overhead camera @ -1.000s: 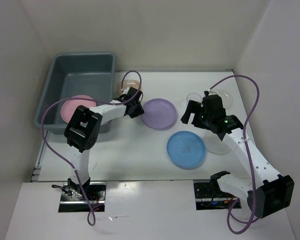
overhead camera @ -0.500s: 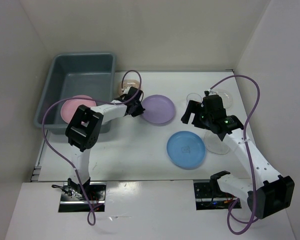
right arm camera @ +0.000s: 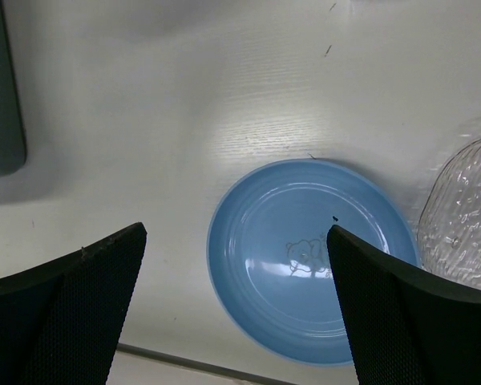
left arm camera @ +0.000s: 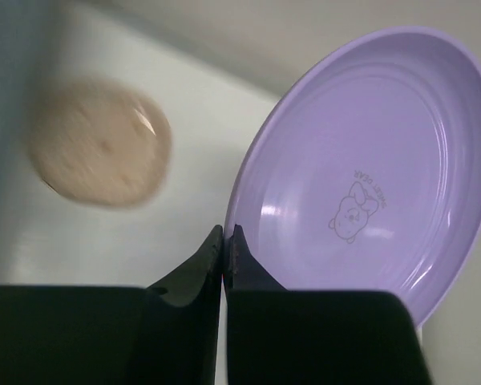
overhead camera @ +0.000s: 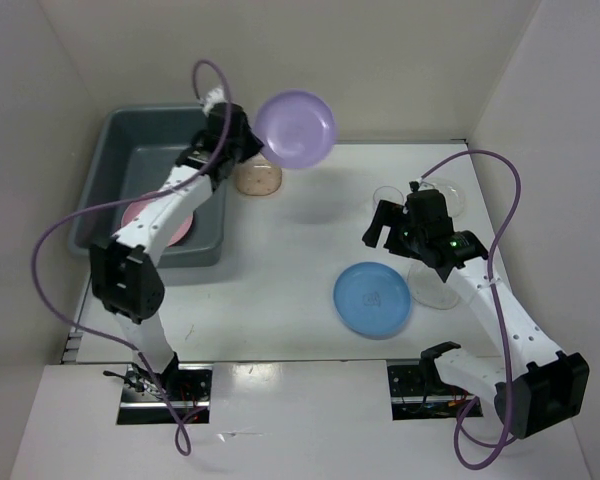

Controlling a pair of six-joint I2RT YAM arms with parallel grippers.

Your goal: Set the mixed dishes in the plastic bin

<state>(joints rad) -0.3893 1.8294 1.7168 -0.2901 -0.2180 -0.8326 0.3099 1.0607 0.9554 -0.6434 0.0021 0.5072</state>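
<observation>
Top external, Mia asks: where is the purple plate [overhead camera: 296, 128]?

Jon: Aloft at 12 o'clock, tilted on edge, just off the 3 o'clock side of the bin [overhead camera: 165, 160], not yet over it. The left claw [overhead camera: 258, 150] pinches its rim. The left wrist view shows the jaws nearly together, holding only by the tips.

Mia: So what might go wrong?

Jon: I'd judge that thin hold the weak spot. A quick swing toward 9 o'clock could let the plate pivot or slip out, and the beige dish [overhead camera: 257, 179] lies right below on the worktop [overhead camera: 280, 280]. Carried too low, its edge could also clip the bin's rolled rim.

Mia: And inside?

Jon: A pink plate [overhead camera: 132, 214] lies at the bin's 6 o'clock end. Let go from high, the purple one may clatter onto it or bounce.

Mia: The other arm?

Jon: The right claw [overhead camera: 382, 226] hangs spread wide and empty above the blue plate [overhead camera: 372, 298] at 4 o'clock, well apart.
</observation>
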